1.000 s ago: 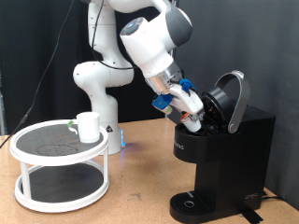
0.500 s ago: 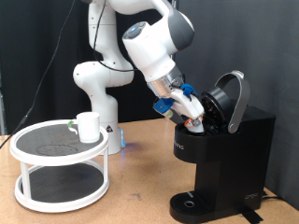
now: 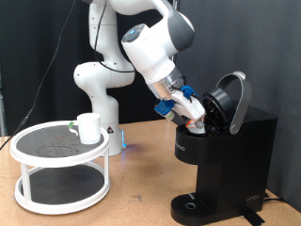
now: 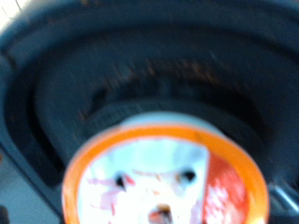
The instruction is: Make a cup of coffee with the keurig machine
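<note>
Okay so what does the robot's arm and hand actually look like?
The arm is glossy white with rounded, bulbous segments and dark grey bands at the joints. The hand at its end is small and white with bright blue parts. A black cable and a small marking are visible on the arm.

Even indoor light, exterior view sharp, wrist view blurred

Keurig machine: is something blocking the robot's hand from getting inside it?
Nothing visible does. The keurig machine has its lid tipped open, and the gripper is right at the opening. The wrist view shows a pod close up.
</note>
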Tool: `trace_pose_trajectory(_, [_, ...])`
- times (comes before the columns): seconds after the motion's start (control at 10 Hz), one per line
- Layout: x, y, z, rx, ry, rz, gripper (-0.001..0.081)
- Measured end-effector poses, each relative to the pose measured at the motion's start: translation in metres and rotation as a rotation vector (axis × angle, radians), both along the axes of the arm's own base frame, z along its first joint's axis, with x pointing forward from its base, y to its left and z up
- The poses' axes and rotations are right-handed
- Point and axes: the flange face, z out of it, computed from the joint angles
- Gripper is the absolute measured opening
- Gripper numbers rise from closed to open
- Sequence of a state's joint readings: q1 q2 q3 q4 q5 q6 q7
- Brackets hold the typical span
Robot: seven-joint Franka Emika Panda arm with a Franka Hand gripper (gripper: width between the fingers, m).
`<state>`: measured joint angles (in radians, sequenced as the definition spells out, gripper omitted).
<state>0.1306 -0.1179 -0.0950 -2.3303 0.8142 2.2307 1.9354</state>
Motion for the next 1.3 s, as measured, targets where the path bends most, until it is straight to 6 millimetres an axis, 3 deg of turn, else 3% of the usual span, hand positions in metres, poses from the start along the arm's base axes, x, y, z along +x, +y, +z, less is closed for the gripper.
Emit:
trace_pose_trajectory(0.3, [-0.009, 0.001, 0.015, 0.024, 0.000, 0.022, 0.0734])
trace_pose_trajectory(1.0, [-0.021, 0.032, -0.005, -0.015, 0.042, 0.060, 0.0734])
trace_pose_trajectory(1.3, [-0.026, 0.027, 0.000, 0.034, 0.026, 0.047, 0.0734])
